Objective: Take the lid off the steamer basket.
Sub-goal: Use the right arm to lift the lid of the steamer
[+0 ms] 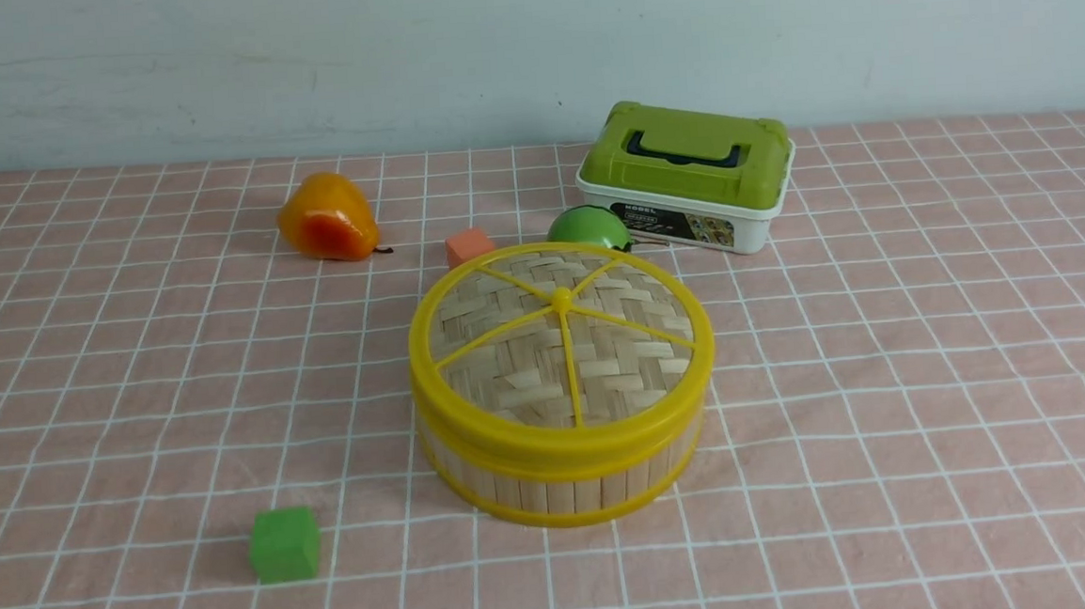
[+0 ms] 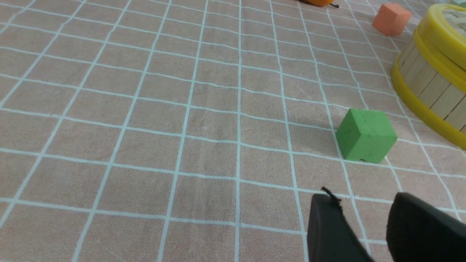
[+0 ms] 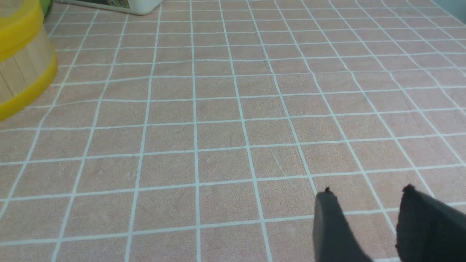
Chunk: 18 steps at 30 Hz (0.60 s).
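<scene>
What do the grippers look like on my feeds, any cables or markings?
Only the finger ends show. The left gripper and right gripper each have two matte black, tapering fingers with slightly frayed tips. No cables or markings are visible, and the arms are out of view.

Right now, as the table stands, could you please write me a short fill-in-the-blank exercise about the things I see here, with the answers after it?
1. The lid sits ____ the steamer basket.
2. The lid has ____ yellow spokes.
3. The cube nearest the robot is ____ in colour.
4. The left pincer holds ____.
Missing words: on; five; green; nothing.
</scene>
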Each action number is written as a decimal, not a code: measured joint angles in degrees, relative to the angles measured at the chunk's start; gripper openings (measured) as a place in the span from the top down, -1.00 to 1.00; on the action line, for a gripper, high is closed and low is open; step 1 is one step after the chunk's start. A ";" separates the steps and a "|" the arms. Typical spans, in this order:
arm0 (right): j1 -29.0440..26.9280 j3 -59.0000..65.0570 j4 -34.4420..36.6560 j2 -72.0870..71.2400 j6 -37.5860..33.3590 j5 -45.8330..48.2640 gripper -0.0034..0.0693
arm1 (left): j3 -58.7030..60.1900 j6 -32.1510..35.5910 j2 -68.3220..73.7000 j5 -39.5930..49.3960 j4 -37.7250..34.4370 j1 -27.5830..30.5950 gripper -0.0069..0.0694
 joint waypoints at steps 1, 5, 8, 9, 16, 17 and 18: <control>0.00 0.00 1.02 0.00 0.00 -0.21 0.24 | 0.00 0.00 0.00 0.00 -0.01 0.00 0.19; 0.00 0.17 9.06 0.00 3.75 -1.74 0.24 | 0.00 0.00 0.00 0.00 -0.01 0.00 0.19; 0.00 0.37 29.63 0.00 15.89 -4.25 0.24 | 0.00 0.00 0.00 0.00 -0.01 0.00 0.19; 0.00 0.37 30.65 0.00 16.48 -4.31 0.24 | 0.00 0.00 0.00 0.00 -0.01 0.00 0.19; 0.00 0.37 42.14 0.00 21.39 -5.64 0.24 | 0.00 0.00 0.00 0.00 -0.01 0.00 0.19; 0.00 0.37 41.45 0.00 20.41 -5.64 0.24 | 0.00 0.00 0.00 0.00 -0.01 0.00 0.19; 0.00 0.37 40.56 0.00 19.03 -5.64 0.24 | 0.00 0.00 0.00 0.00 -0.01 0.00 0.19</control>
